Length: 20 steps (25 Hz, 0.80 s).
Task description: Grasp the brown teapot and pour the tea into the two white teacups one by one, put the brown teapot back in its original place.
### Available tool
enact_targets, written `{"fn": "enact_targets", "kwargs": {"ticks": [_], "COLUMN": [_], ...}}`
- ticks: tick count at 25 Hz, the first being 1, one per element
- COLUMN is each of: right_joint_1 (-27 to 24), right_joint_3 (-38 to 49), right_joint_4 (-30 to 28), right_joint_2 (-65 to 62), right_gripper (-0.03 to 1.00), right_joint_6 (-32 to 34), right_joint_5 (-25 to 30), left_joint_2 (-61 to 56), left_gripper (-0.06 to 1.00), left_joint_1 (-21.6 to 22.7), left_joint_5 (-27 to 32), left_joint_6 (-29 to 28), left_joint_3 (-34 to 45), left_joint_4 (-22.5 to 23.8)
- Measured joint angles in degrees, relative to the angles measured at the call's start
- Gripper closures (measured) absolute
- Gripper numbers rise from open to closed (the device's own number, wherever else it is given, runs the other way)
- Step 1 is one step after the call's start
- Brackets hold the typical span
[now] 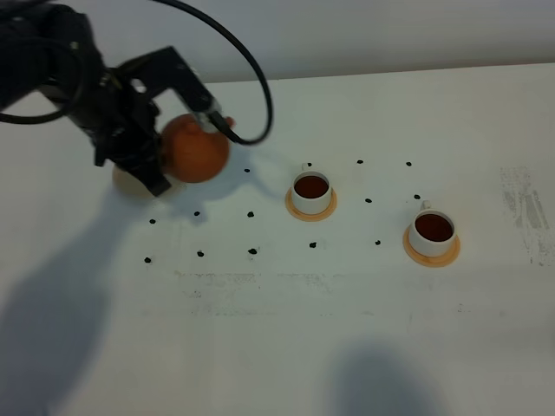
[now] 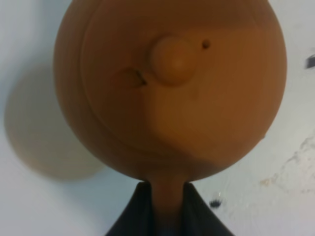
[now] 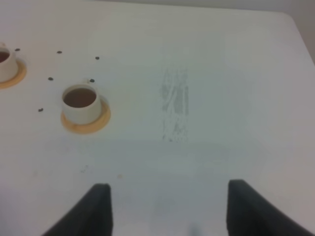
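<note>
The brown teapot (image 1: 198,149) hangs in my left gripper (image 1: 161,152), just right of the cream coaster (image 1: 128,180), its original place, which my gripper partly hides. In the left wrist view the gripper (image 2: 167,212) is shut on the handle of the teapot (image 2: 172,93), and the coaster (image 2: 42,132) shows beside the pot. The two white teacups, the nearer teacup (image 1: 311,191) and the farther teacup (image 1: 432,229), stand on orange-tan coasters and hold dark tea. My right gripper (image 3: 172,211) is open and empty over bare table, with both cups, one (image 3: 79,102) and the other (image 3: 5,63), beyond it.
Small black marks (image 1: 251,213) dot the white table around the cups. A scuffed grey patch (image 1: 525,212) lies at the right. A black cable (image 1: 251,78) loops above the teapot. The table's far edge (image 1: 390,76) runs behind.
</note>
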Motion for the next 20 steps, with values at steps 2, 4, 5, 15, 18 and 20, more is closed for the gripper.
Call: {"fn": "enact_targets", "kwargs": {"ticks": [2,4,5,15,18,20], "right_joint_1": [0.0,0.0,0.0,0.0,0.0,0.0], "right_joint_3": [0.0,0.0,0.0,0.0,0.0,0.0], "right_joint_4": [0.0,0.0,0.0,0.0,0.0,0.0], "right_joint_2": [0.0,0.0,0.0,0.0,0.0,0.0], "right_gripper": [0.45,0.45,0.45,0.45,0.45,0.45], "right_joint_6": [0.0,0.0,0.0,0.0,0.0,0.0], "right_joint_5": [0.0,0.0,0.0,0.0,0.0,0.0], "left_joint_2": [0.0,0.0,0.0,0.6,2.3,3.7], "left_gripper": [0.85,0.85,0.85,0.85,0.85,0.85], "left_joint_1": [1.7,3.4,4.0,10.4,11.1,11.2], "left_joint_5": [0.2,0.2,0.2,-0.3,-0.4,-0.9], "left_joint_6": [-2.9,-6.5,-8.0,-17.2,-18.0,-18.2], "left_joint_3": [0.0,0.0,0.0,0.0,0.0,0.0], "left_joint_4": [0.0,0.0,0.0,0.0,0.1,0.0]}}
